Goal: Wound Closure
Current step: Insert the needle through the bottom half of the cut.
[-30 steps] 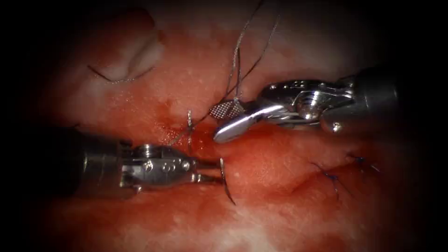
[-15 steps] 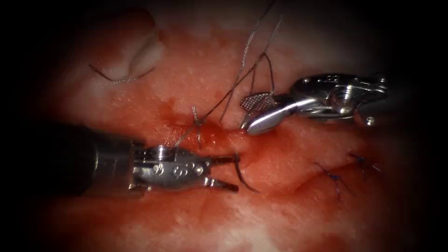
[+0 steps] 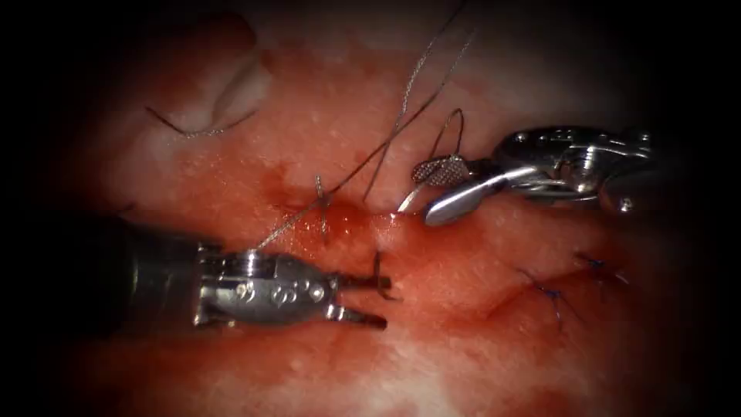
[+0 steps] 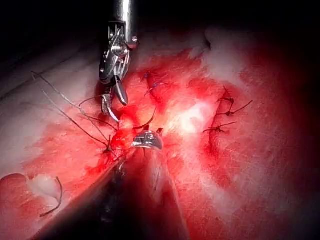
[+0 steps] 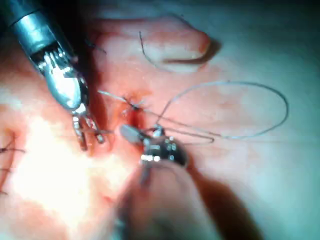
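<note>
Nearest, the left pincer (image 3: 369, 300) lies low over the tissue (image 3: 432, 363) with its jaws parted. Against the far jaw's tip sits the needle (image 3: 380, 276), of which a short dark piece shows; whether that jaw grips it or merely touches it cannot be told. A second ago a longer arc of the needle curved down past this tool's tip; half a second ago the jaws had spread and the arc swung right; now little of it is left in sight, so it has likely turned on end or sunk into the red fluid (image 3: 363, 224) at the cut (image 3: 494, 313). I cannot tell whether it is in the tissue.

Farther off, the right pincer (image 3: 441, 190) stands open, a loop of thread (image 3: 417, 85) draped over its far jaw. It has drawn back to the right over the last second, and the loop has moved with it. The strands run down to a knot (image 3: 319, 202) just left of the wet patch, which suggests a further stitch being passed.

Farther right, finished stitches (image 3: 552, 295) cross the cut.
</note>
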Available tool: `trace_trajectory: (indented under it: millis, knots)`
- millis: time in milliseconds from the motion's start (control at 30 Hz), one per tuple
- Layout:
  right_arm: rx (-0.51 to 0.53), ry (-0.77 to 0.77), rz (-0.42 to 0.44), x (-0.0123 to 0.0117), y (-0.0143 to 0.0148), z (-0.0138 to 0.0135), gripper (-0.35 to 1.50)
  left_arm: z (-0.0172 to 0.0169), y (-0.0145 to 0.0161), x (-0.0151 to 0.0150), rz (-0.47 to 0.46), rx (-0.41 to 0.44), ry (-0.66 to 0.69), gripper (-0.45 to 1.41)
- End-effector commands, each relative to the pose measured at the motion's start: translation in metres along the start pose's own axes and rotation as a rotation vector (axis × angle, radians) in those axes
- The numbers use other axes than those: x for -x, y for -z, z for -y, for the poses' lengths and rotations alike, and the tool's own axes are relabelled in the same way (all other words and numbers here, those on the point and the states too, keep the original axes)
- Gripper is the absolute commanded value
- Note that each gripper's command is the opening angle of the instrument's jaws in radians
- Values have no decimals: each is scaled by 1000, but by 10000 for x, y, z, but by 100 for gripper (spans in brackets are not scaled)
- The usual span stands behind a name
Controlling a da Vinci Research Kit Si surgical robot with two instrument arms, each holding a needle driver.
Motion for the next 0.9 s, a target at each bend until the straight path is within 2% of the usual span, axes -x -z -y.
trace_trajectory:
  millis: [33, 133, 600, 800, 900]
  knots:
    - [-2, 28, 13, 2, -9, -3, 96, -2, -8, 1, 5, 8, -2, 37]
    - [1, 62, 28, 1, -9, -3, 101, -8, -4, 2, 22, 34, -7, 37]
    - [-10, 93, 87, 13, -2, 3, 101, -17, 40, 12, 108, 96, 4, 37]
    - [40, 130, 110, 13, 11, 0, 101, -19, 47, 16, 128, 105, 9, 37]
    - [75, 131, 106, 11, 15, -2, 110, -20, 48, 16, 133, 107, 8, 37]
